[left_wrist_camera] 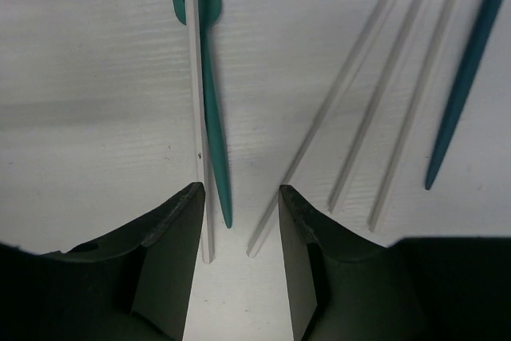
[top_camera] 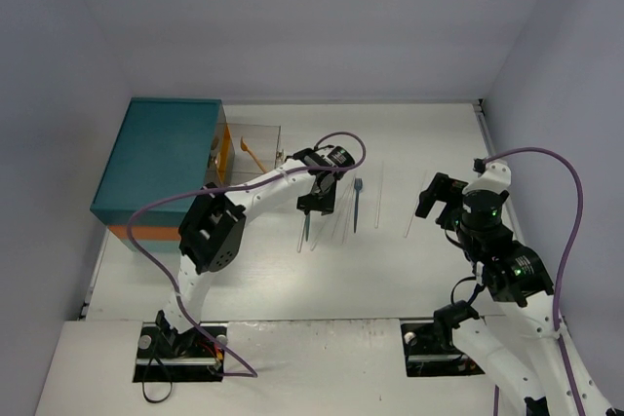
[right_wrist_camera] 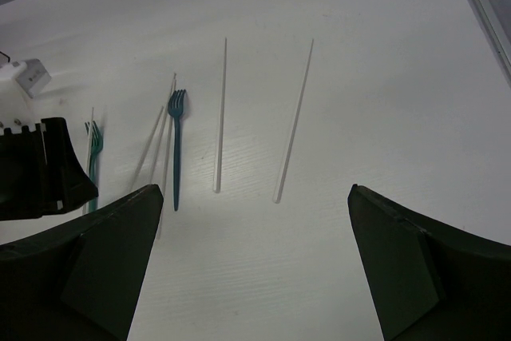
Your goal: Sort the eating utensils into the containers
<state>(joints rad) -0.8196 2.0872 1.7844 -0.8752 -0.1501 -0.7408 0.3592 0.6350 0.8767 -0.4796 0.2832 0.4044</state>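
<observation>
Left pincer (left_wrist_camera: pixel 239 191): jaws parted, gripping nothing; the ends of the teal fork (left_wrist_camera: pixel 212 109) and nearby chopsticks (left_wrist_camera: pixel 196 77) lie in the gap.
Right pincer (right_wrist_camera: pixel 255 189): spread wide, empty, over bare bench (right_wrist_camera: pixel 335 277); bench edge at far right.
Chest (top_camera: pixel 161 155): left rear of bench; clear drawer (top_camera: pixel 263 133) pulled out, orange spoon (top_camera: pixel 252 154) inside, seen from top view only.
Blue fork (right_wrist_camera: pixel 176 157): lies flat, with open room to its right.

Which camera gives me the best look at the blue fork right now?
Right wrist: the blue fork lies whole and unobstructed, tines to handle tip. Top external shows it only as a thin dark sliver. Left wrist catches just its handle at the right edge.
</observation>
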